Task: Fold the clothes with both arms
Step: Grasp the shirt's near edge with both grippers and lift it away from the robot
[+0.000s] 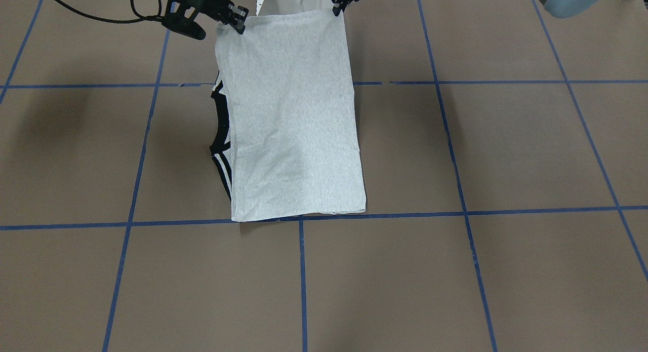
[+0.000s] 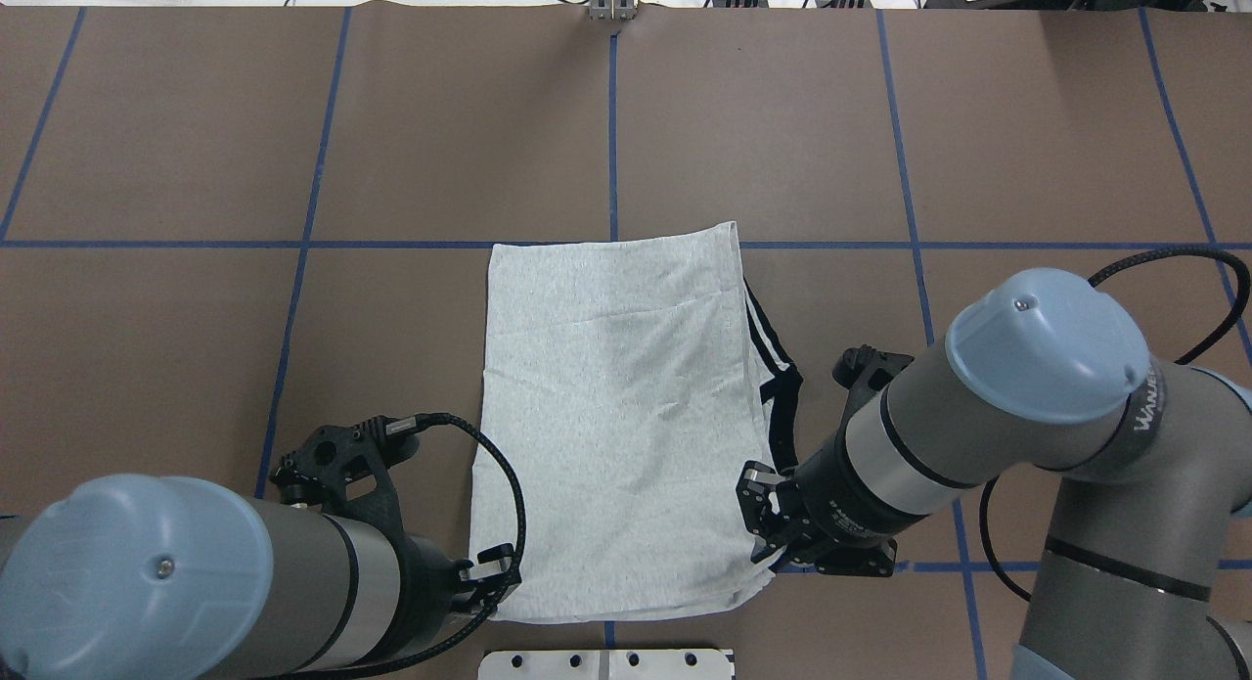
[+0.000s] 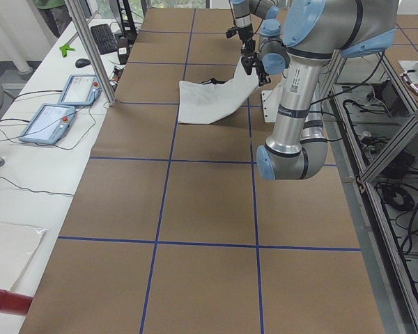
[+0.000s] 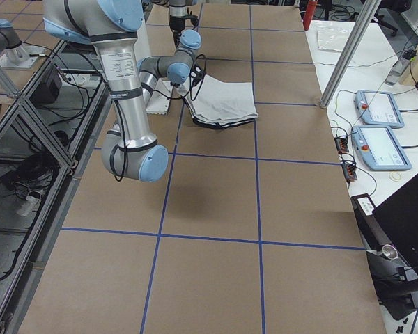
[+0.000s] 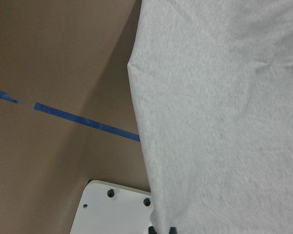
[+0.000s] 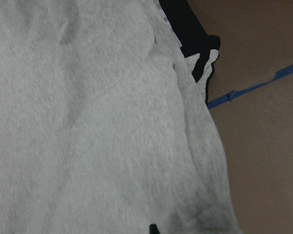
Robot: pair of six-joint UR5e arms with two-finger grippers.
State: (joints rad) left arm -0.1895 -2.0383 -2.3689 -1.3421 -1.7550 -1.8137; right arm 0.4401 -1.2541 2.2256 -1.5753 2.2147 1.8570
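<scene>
The grey T-shirt [image 2: 616, 416] is laid folded into a tall rectangle at the middle of the brown desk [image 2: 196, 122]. In the overhead view, its 7 o'clock corner is pinched by the clenched left claw [image 2: 494, 574], and its 5 o'clock corner by the clenched right claw [image 2: 768, 523]. That near edge is held raised off the desk, while the far edge rests flat. The black neck band [image 2: 782, 421] is seen at the 3 o'clock edge.

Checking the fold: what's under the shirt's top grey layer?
Beneath the T-shirt top layer, only the black neck band and shoulder stripes peek out near the right pincer; the rest is covered.
</scene>
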